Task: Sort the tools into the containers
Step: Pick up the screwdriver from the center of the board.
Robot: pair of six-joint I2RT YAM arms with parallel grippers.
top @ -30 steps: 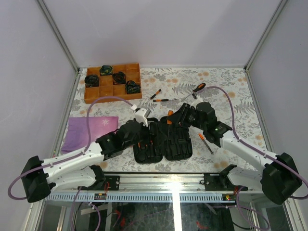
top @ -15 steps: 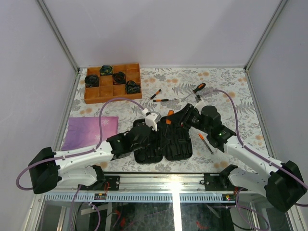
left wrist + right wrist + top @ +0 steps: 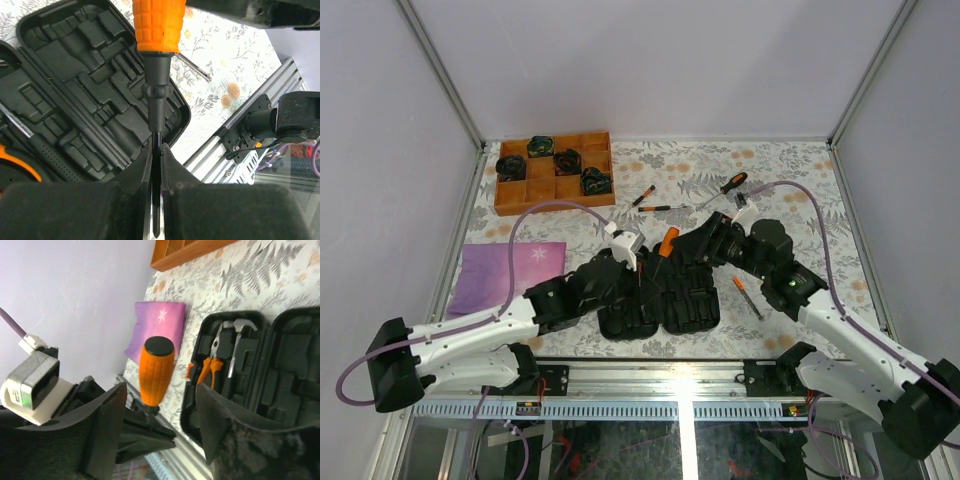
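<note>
An orange-handled screwdriver (image 3: 666,241) stands tilted over the open black case (image 3: 695,305). My left gripper (image 3: 156,150) is shut on its thin steel shaft, and the handle (image 3: 157,25) points away from the fingers. My right gripper (image 3: 160,390) is open; its two fingers stand apart on either side of the orange handle (image 3: 156,370) without touching it. Inside the case (image 3: 280,365) lie orange-handled pliers (image 3: 212,362) and a steel hammer (image 3: 237,335). Loose screwdrivers lie beyond the case (image 3: 732,184) (image 3: 655,208) and to its right (image 3: 748,297).
A brown wooden compartment tray (image 3: 555,170) with dark objects in it sits at the back left. A purple cloth (image 3: 505,272) lies left of the case. The metal rail (image 3: 670,385) runs along the table's near edge.
My left gripper has closed on the screwdriver's shaft. My right gripper has opened off the orange handle and drawn back a little to the right.
</note>
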